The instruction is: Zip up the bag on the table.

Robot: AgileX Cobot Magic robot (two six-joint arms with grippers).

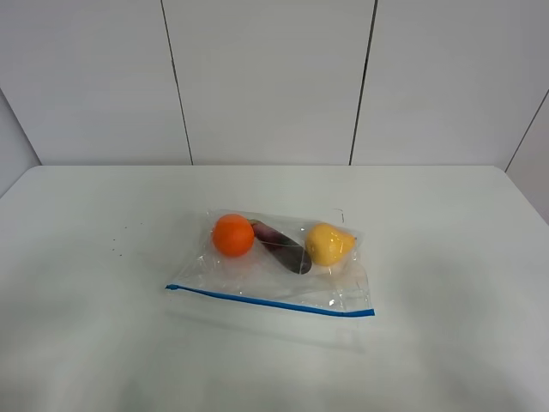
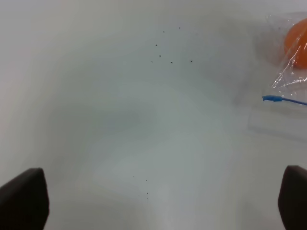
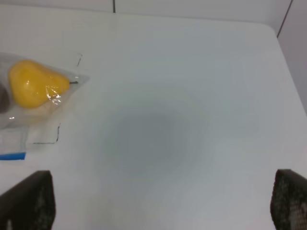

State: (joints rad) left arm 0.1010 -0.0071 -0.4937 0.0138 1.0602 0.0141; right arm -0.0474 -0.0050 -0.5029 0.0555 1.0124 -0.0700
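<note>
- Clear plastic is what you are working with: the bag point(image 1: 279, 262) lies flat near the middle of the table point(image 1: 86, 257), holding an orange ball point(image 1: 233, 235), a dark oblong item point(image 1: 281, 247) and a yellow fruit point(image 1: 329, 243).
- Its blue zipper strip point(image 1: 270, 301) runs along the bag's near edge, long axis left to right across the table, sloping slightly nearer you at its right end.
- Your left gripper point(image 2: 158, 201) has its jaws wide apart, holding nothing; the strip's left end point(image 2: 283, 99) lies off to its inner side, apart from both fingers.
- Your right gripper point(image 3: 163, 201) is likewise spread and empty; the strip's right end point(image 3: 12, 156) sits off to its inner side, just beyond one finger point(image 3: 29, 201).
- Judging from both wrist views, each arm flanks one end of the strip; I cannot say which is nearer.
- The high view shows the whole strip but neither gripper; the wrist views show the fingers but only one strip end each.
- Whether the zipper is already partly closed, you cannot tell from any view.
</note>
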